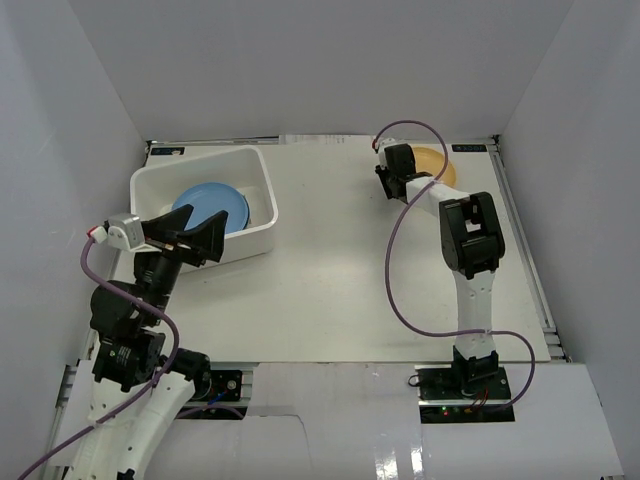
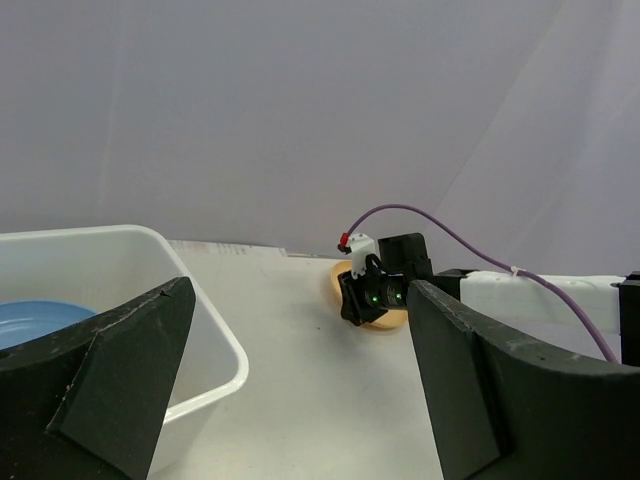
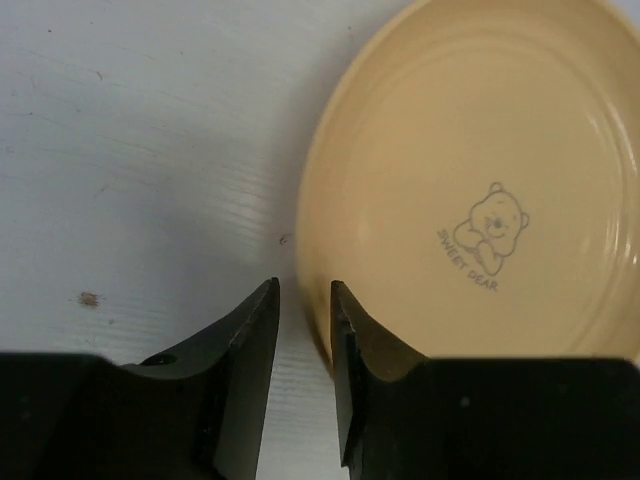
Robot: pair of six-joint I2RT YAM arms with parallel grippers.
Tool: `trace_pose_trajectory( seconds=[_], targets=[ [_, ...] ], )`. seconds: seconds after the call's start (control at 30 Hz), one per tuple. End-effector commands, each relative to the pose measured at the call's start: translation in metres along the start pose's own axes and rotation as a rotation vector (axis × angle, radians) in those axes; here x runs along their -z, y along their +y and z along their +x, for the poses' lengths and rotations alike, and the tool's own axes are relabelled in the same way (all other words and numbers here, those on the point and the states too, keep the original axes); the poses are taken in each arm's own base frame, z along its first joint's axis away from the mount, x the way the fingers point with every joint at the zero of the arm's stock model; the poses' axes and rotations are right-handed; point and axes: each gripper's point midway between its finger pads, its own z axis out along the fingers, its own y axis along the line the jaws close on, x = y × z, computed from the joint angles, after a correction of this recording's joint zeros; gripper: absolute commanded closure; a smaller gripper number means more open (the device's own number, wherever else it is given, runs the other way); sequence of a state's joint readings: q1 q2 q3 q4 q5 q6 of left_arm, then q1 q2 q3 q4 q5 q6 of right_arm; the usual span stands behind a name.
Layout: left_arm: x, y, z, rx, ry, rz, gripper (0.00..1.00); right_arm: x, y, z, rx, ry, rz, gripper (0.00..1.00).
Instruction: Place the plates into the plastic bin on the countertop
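Observation:
An orange-tan plate (image 3: 470,180) with a small bear print lies at the far right of the countertop (image 1: 340,260); it also shows in the top view (image 1: 440,163). My right gripper (image 3: 305,300) is closed to a narrow gap on the plate's left rim, one finger inside and one outside. In the top view the right gripper (image 1: 392,182) is at the plate's left side. A blue plate (image 1: 210,208) lies inside the white plastic bin (image 1: 200,155) at the far left. My left gripper (image 1: 205,240) is wide open and empty, high up by the bin's near side.
The right arm's purple cable (image 1: 400,270) loops over the right half of the countertop. Metal rails (image 1: 535,290) edge the top and white walls close it in. The left wrist view shows the bin's corner (image 2: 215,345) and the right gripper (image 2: 375,290) on the plate.

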State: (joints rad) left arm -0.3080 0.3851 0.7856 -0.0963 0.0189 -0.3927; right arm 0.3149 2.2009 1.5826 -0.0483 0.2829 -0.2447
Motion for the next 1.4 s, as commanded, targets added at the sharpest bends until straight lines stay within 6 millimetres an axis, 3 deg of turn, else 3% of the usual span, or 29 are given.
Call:
trace_pose_trajectory(
  seconds=[0.0, 0.1, 0.2, 0.3, 0.33, 0.4, 0.43, 0.5, 0.53, 0.57, 0.6, 0.63, 0.67, 0.7, 0.77, 0.8, 0.83, 0.87, 0.9, 1.0, 1.17, 1.27, 1.3, 1.37],
  targets=[
    [-0.004, 0.000, 0.006, -0.005, 0.022, 0.015, 0.02, -0.004, 0.000, -0.001, 0.016, 0.024, 0.010, 0.69],
    [-0.003, 0.001, 0.003, -0.010, 0.010, 0.006, 0.02, -0.005, 0.001, 0.003, 0.024, 0.039, 0.009, 0.89],
    [-0.003, 0.002, 0.002, -0.012, 0.007, 0.004, 0.02, 0.008, 0.001, -0.001, 0.018, 0.030, 0.009, 0.92],
    [-0.001, 0.000, 0.000, -0.011, 0.002, 0.011, 0.02, 0.059, 0.007, -0.057, 0.021, -0.150, 0.015, 0.92],
    [-0.001, 0.000, 0.001, -0.011, 0.002, 0.011, 0.02, 0.096, 0.022, -0.084, 0.038, -0.243, -0.002, 0.92],
    [0.000, 0.001, -0.002, -0.014, -0.008, 0.006, 0.02, 0.134, 0.038, -0.118, 0.074, -0.355, -0.010, 0.92],
    [0.001, 0.003, -0.005, -0.020, -0.017, -0.003, 0.02, 0.169, 0.063, -0.150, 0.102, -0.444, -0.038, 0.92],
    [0.003, 0.010, -0.009, -0.030, -0.038, -0.042, 0.02, 0.198, 0.087, -0.176, 0.165, -0.514, -0.055, 0.92],
    [0.005, 0.019, -0.013, -0.032, -0.058, -0.091, 0.02, 0.224, 0.116, -0.201, 0.186, -0.584, -0.105, 0.92],
    [0.007, 0.024, -0.015, -0.034, -0.071, -0.119, 0.02, 0.235, 0.132, -0.211, 0.204, -0.613, -0.136, 0.92],
    [0.013, 0.033, -0.025, -0.034, -0.119, -0.177, 0.02, 0.245, 0.169, -0.214, 0.254, -0.635, -0.211, 0.92],
    [0.017, 0.038, -0.029, -0.029, -0.144, -0.206, 0.02, 0.261, 0.182, -0.230, 0.261, -0.684, -0.247, 0.92],
    [0.021, 0.042, -0.034, -0.028, -0.167, -0.232, 0.02, 0.271, 0.205, -0.235, 0.292, -0.716, -0.308, 0.92],
    [0.029, 0.049, -0.041, -0.027, -0.212, -0.275, 0.02, 0.275, 0.240, -0.232, 0.335, -0.723, -0.362, 0.92],
    [0.036, 0.055, -0.047, -0.028, -0.249, -0.311, 0.02, 0.295, 0.271, -0.246, 0.391, -0.772, -0.416, 0.92],
    [0.042, 0.060, -0.052, -0.028, -0.279, -0.341, 0.02, 0.290, 0.305, -0.235, 0.438, -0.758, -0.468, 0.92],
    [0.045, 0.062, -0.055, -0.029, -0.292, -0.356, 0.02, 0.292, 0.321, -0.233, 0.460, -0.759, -0.500, 0.92],
    [0.047, 0.065, -0.056, -0.032, -0.300, -0.371, 0.02, 0.308, 0.336, -0.244, 0.468, -0.809, -0.559, 0.92],
    [0.049, 0.067, -0.058, -0.032, -0.308, -0.386, 0.02, 0.303, 0.363, -0.233, 0.499, -0.799, -0.607, 0.92],
    [0.053, 0.071, -0.061, -0.032, -0.325, -0.416, 0.02, 0.311, 0.408, -0.224, 0.525, -0.823, -0.712, 0.92],
    [0.052, 0.070, -0.060, -0.041, -0.322, -0.404, 0.02, 0.315, 0.455, -0.217, 0.523, -0.860, -0.765, 0.91],
    [0.053, 0.070, -0.060, -0.041, -0.326, -0.404, 0.02, 0.327, 0.465, -0.230, 0.438, -0.915, -0.788, 0.63],
    [0.052, 0.071, -0.059, -0.043, -0.321, -0.406, 0.02, 0.329, 0.464, -0.233, 0.419, -0.921, -0.791, 0.44],
    [0.051, 0.072, -0.058, -0.045, -0.318, -0.411, 0.02, 0.346, 0.447, -0.251, 0.346, -0.958, -0.778, 0.36]
  ],
)
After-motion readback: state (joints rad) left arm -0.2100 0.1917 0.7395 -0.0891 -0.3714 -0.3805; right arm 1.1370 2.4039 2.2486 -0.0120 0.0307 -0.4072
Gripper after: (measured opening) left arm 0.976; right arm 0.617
